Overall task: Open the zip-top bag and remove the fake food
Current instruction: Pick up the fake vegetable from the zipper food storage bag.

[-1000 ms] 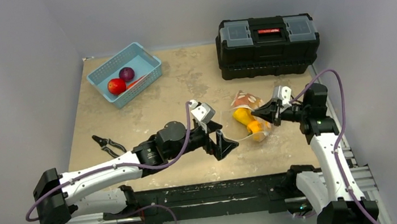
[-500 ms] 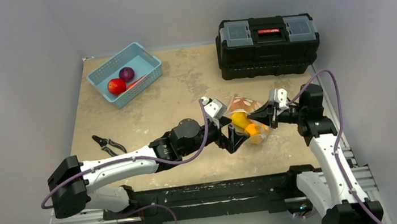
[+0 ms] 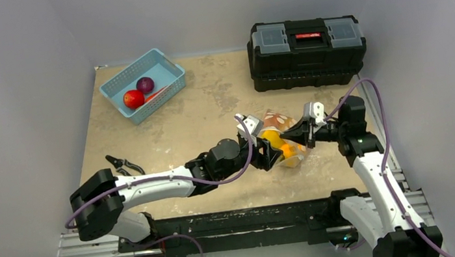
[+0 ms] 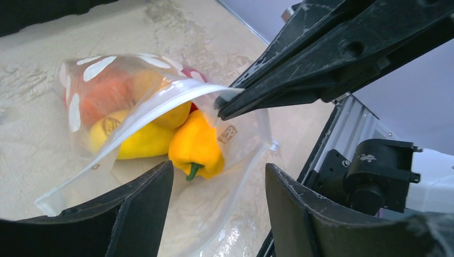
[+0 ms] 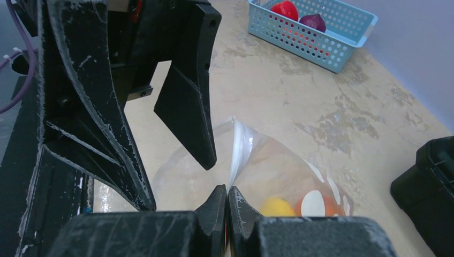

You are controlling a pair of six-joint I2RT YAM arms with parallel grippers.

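The zip-top bag (image 3: 283, 136) lies right of centre, clear with white dots, its mouth held agape. My right gripper (image 5: 227, 194) is shut on the bag's upper lip (image 5: 240, 145), pulling it up. In the left wrist view a yellow pepper (image 4: 196, 144), a yellow fruit (image 4: 136, 142) and an orange piece (image 4: 107, 94) of the fake food sit inside. My left gripper (image 4: 217, 176) is open at the bag's mouth, over the lower sheet, just short of the pepper and gripping nothing. The right fingers (image 4: 300, 75) cross above it.
A light-blue basket (image 3: 165, 67) at the far left holds a red fruit (image 3: 133, 99) and a purple one (image 3: 145, 84). A black toolbox (image 3: 306, 41) stands at the back right. Black pliers (image 3: 121, 164) lie near the left arm.
My left arm has reached right, bringing its gripper into the bag's mouth, and its jaws have narrowed. The right gripper, still shut on the lip, has shifted slightly left.
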